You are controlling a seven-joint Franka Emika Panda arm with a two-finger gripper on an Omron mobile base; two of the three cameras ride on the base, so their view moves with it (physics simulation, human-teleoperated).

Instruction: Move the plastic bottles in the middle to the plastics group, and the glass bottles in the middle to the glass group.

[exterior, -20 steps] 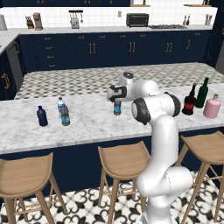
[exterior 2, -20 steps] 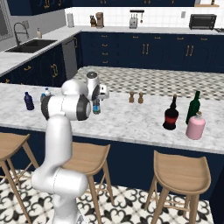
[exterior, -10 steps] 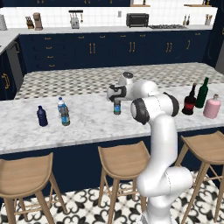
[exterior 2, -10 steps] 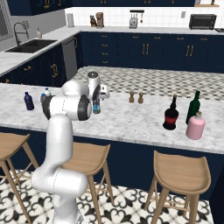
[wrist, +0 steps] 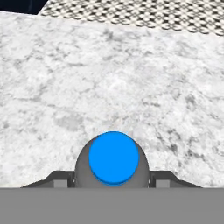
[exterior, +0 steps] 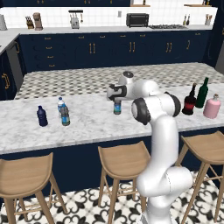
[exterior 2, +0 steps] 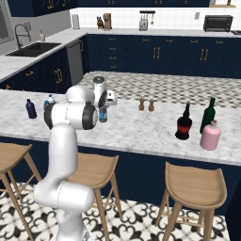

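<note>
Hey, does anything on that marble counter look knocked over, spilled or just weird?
Nothing stands out. Every bottle stands upright, the marble counter looks dry, and the hand sits over one small plastic bottle in the middle.

Navy kitchen, white-grey marble, a handful of coloured bottles.

The island worktop (exterior: 87, 120) is white marble veined in grey right to its far edge. Toward its left end stand a solid navy bottle (exterior: 42, 116), a pale clear one with a blue cap (exterior: 61, 104) and a grey-tinted one with a blue band (exterior: 65, 116). Mid-worktop, another grey-tinted bottle (exterior: 117, 107) shows a bright blue cap from above (wrist: 113, 157). Toward the right end: a near-black bottle with a red band (exterior: 190, 100), a dark green one (exterior: 202, 93), a pink one (exterior: 212, 106). Cabinets (exterior: 109, 50) are navy with gold handles; stools (exterior: 124, 159) tan wood; the floor (exterior: 87, 205) has black-and-white patterned tile.
</note>
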